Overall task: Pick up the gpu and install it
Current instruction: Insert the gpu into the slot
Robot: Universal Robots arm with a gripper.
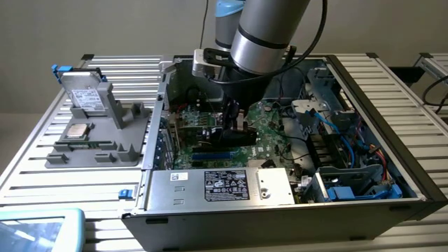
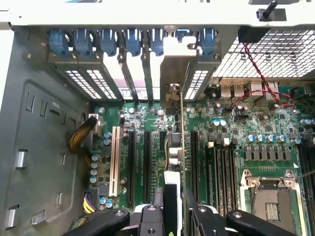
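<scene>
The gpu (image 2: 181,142) stands on edge over the green motherboard (image 2: 147,118), seen as a thin line running along an expansion slot. Its silver end bracket (image 2: 173,69) sits against the rear slot openings of the case. My gripper (image 2: 176,199) is shut on the gpu, one dark finger on each side of its near end. In the exterior view, my gripper (image 1: 234,125) reaches down into the open computer case (image 1: 161,105), low over the motherboard's slot area.
Blue slot latches (image 2: 130,42) line the case's rear wall. Beside the gpu are memory slots (image 2: 221,162) and the CPU socket (image 2: 270,196). The power supply (image 1: 224,185) and cables (image 1: 329,121) crowd the case. A grey fixture (image 1: 98,142) at the exterior view's left holds a hard drive (image 1: 87,97).
</scene>
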